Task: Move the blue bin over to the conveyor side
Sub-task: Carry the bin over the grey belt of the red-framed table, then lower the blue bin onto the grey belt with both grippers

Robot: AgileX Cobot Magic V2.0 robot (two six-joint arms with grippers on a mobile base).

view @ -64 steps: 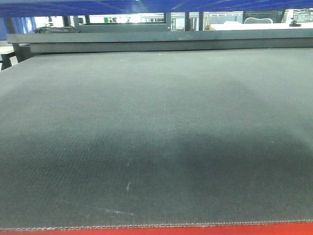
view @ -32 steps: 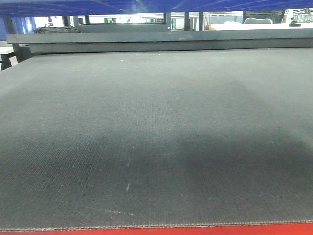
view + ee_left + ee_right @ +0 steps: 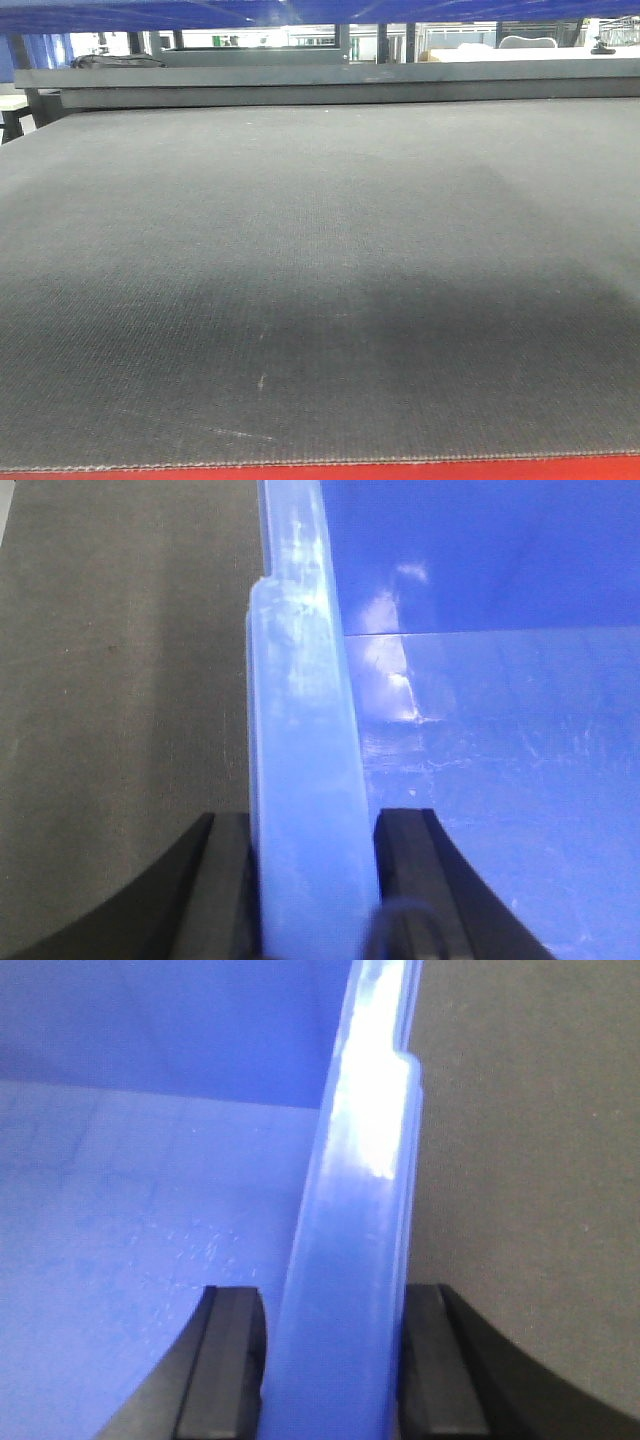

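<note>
The blue bin [image 3: 300, 730] is gripped on two opposite rims. My left gripper [image 3: 315, 825] is shut on the thick rolled rim, one black finger outside the wall and one inside. My right gripper [image 3: 330, 1300] is shut the same way on the other rim of the blue bin [image 3: 365, 1160]. The bin's smooth inside is bare where it shows in both wrist views. The dark-grey woven conveyor [image 3: 320, 280] fills the front view, and only a strip of the blue bin [image 3: 300, 12] shows along the top edge. The conveyor belt [image 3: 120, 680] lies beside the left wall and the same belt [image 3: 530, 1160] beside the right wall.
A red strip [image 3: 320, 469] runs along the belt's near edge. A dark frame rail [image 3: 320, 80] crosses behind the belt's far end, with workshop furniture beyond it. A few white scuffs [image 3: 262, 381] mark the belt near the front.
</note>
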